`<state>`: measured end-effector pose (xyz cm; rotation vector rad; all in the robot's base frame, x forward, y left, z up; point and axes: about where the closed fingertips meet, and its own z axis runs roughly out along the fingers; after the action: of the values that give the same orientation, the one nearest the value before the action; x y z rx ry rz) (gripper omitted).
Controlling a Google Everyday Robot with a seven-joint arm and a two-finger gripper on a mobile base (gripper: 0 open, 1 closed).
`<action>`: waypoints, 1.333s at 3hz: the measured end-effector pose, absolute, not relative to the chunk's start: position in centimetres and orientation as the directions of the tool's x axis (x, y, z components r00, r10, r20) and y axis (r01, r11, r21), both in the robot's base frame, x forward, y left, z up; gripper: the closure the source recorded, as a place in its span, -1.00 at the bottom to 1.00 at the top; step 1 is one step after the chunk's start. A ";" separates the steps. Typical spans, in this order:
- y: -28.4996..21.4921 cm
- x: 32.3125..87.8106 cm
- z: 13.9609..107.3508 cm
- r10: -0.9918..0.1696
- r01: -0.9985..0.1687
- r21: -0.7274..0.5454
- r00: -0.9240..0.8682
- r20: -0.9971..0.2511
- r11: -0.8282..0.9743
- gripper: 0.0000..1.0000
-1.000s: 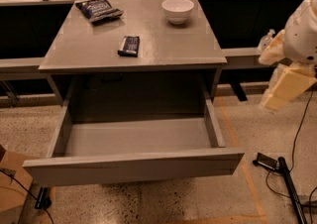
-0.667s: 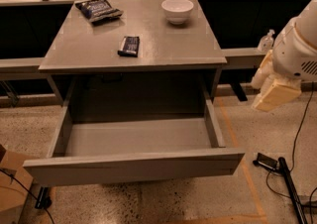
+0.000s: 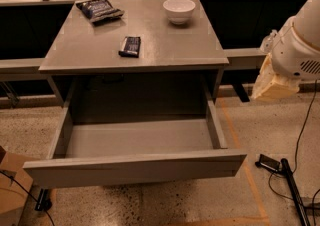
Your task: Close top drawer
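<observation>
The top drawer (image 3: 135,167) is pulled far out of the grey table (image 3: 150,45). It is wide, with a plain flat grey front and an empty shallow grey inside. My gripper (image 3: 272,85) hangs at the right of the frame, off the table's right side and above the floor. It stands well apart from the drawer, beyond its right rear corner, and holds nothing that I can see.
On the tabletop lie a white bowl (image 3: 179,10), a dark snack bag (image 3: 99,9) and a small dark packet (image 3: 130,46). A cardboard box (image 3: 12,190) sits at the lower left. A black cable and plug (image 3: 280,170) lie on the floor at the right.
My gripper has moved down a little. The drawer has not moved.
</observation>
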<state>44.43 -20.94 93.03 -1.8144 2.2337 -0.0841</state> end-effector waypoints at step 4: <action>-20.6 37.3 65.3 -0.931 -0.941 0.172 -0.320 -0.174 0.291 1.00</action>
<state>37.33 -20.63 65.33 -1.8083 2.4917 0.3769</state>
